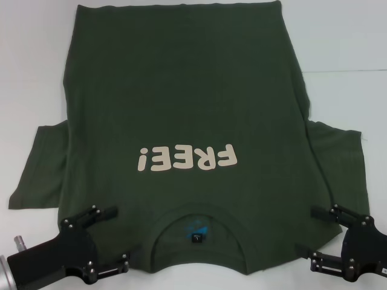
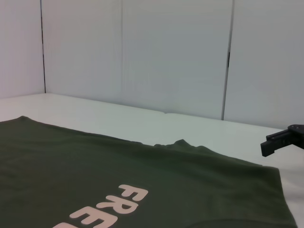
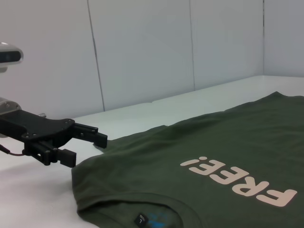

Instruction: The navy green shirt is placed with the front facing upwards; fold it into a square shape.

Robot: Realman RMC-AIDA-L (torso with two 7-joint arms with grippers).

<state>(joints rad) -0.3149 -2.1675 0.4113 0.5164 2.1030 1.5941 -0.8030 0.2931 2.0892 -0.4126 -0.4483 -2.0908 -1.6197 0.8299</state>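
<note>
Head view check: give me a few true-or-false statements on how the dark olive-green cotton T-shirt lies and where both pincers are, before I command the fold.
1. The dark olive-green cotton T-shirt lies print side up. True.
2. Its collar points away from the robot. False: the collar is at the near edge.
3. The left pincer is open at the shirt's near shoulder. True.
4. The right pincer is parked off the white table. False: it is open at the other near shoulder.
5. The shirt is already folded square. False: both sleeves are spread out.

A plain white table (image 1: 351, 54) fills the frame. Behind it stand pale wall panels (image 2: 175, 57) with dark vertical seams.
</note>
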